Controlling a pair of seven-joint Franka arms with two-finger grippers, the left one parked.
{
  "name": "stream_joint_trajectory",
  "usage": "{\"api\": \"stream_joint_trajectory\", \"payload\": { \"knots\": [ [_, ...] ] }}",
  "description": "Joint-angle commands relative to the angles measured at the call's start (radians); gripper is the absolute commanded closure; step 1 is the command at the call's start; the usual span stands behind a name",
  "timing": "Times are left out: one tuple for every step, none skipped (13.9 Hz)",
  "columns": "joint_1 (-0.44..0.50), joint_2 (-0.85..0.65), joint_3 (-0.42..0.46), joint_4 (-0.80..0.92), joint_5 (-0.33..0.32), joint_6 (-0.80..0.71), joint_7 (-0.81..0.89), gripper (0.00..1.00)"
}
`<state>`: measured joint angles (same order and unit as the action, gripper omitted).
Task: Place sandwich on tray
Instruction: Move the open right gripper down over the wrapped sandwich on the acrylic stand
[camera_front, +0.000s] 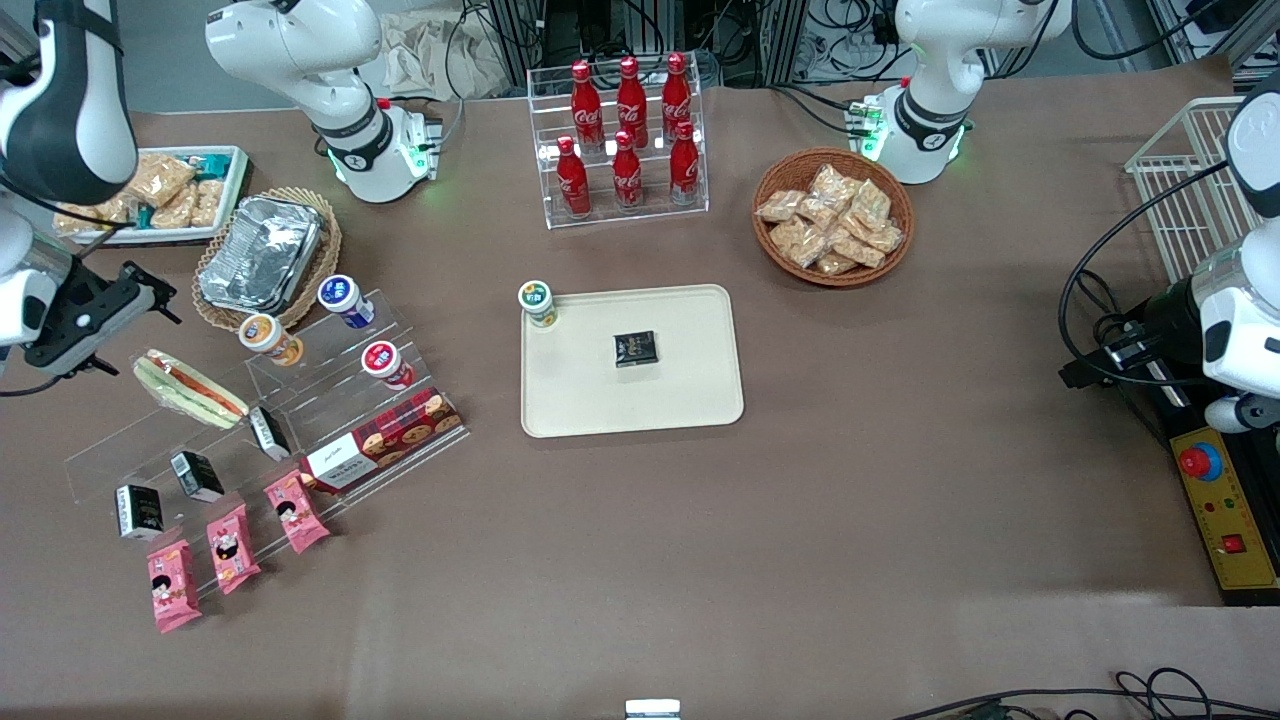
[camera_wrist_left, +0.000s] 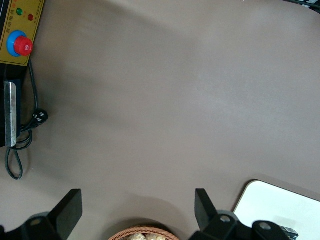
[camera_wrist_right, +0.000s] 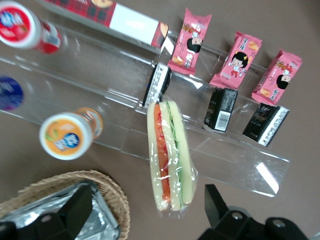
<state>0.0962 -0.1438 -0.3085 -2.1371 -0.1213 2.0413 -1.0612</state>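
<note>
The right gripper (camera_front: 120, 330) hangs at the working arm's end of the table, well above and beside the sandwich (camera_front: 190, 388), not touching it. Its fingers (camera_wrist_right: 75, 212) are spread wide and hold nothing; in the right wrist view the wedge (camera_wrist_right: 171, 157) lies between them, a little off centre.

The sandwich rests on the top step of a clear acrylic stepped display (camera_front: 270, 420), long edge up. Clear film wrap, glossy and slightly loose at the ends; pale soft bread with a red-orange stripe and a green one.

Step in hand, as I judge it: descend and close on the wedge. Best to centre the fingers across the flat bread faces and close gently, since the bread will compress and the film looks slippery. Lift straight up to clear the acrylic lip.

Nearby on the steps: an orange-lidded cup (camera_front: 268, 338), black packets (camera_wrist_right: 220, 109) and pink snack packets (camera_wrist_right: 189, 42), all rigid or crinkly and close enough to nudge. A crinkled foil tray (camera_front: 262, 252) sits in a wicker basket farther from the front camera.

Toward the table's middle lies the tray (camera_front: 690, 400), cream, matte, rounded corners, low rim. It carries a green-lidded cup (camera_front: 538, 302) at one corner and a small black packet (camera_front: 635, 348) near centre. The bare area nearer the front camera looks the safest drop zone.
</note>
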Motion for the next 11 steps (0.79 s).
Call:
{"api": "stream_joint_trajectory", "payload": {
  "knots": [
    [-0.029,0.05,-0.001,-0.043,-0.027,0.086,-0.063,0.0],
    [-0.032,0.064,-0.001,-0.055,-0.024,0.101,-0.078,0.0],
    [-0.035,0.079,-0.001,-0.061,-0.024,0.106,-0.095,0.0],
    [-0.036,0.092,-0.001,-0.066,-0.024,0.114,-0.109,0.0],
    [-0.038,0.104,-0.001,-0.066,-0.024,0.128,-0.129,0.0],
    [-0.05,0.119,-0.003,-0.067,-0.027,0.144,-0.155,0.0],
    [-0.073,0.137,-0.001,-0.067,-0.024,0.166,-0.178,0.0],
    [-0.078,0.153,-0.001,-0.067,-0.024,0.186,-0.193,0.0],
    [-0.079,0.162,-0.001,-0.067,-0.024,0.197,-0.201,0.0],
    [-0.081,0.17,-0.001,-0.067,-0.024,0.201,-0.201,0.0],
    [-0.081,0.177,-0.003,-0.067,-0.024,0.209,-0.201,0.0]
  ]
}}
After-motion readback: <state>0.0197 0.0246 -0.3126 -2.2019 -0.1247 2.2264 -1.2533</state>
